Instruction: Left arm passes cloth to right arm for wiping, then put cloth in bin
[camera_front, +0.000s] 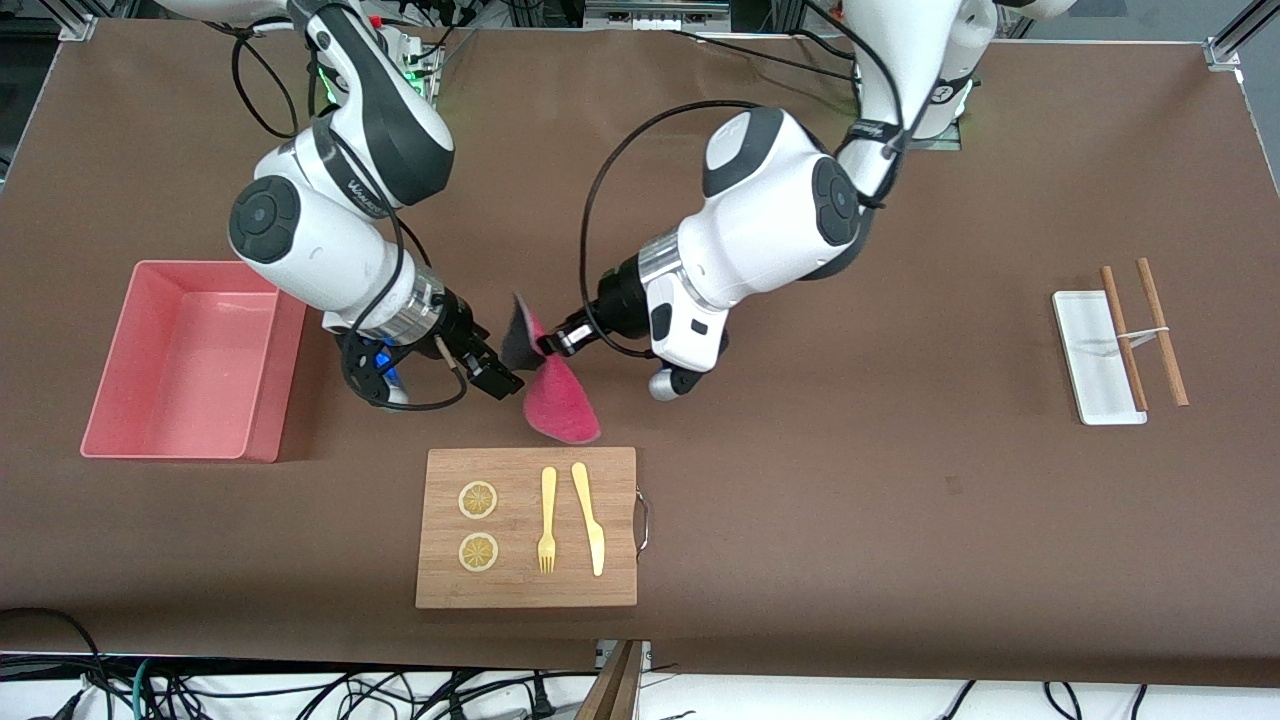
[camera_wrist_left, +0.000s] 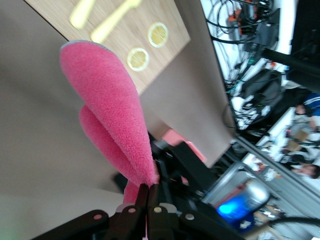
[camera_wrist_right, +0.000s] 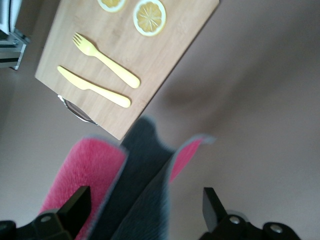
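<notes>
Front view: left tool (camera_front: 556, 343) hides cloth's (camera_front: 562, 402) pinched edge.

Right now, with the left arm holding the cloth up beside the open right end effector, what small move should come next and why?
Probably close the right end effector on the cloth. Its fingers are open with the cloth hanging between them, while the left end effector is shut on the cloth's top edge over the table near the cutting board, so the handover isn't done.

White rounded arm shells with dark grey joints (black cables looping alongside), black wrists.
</notes>
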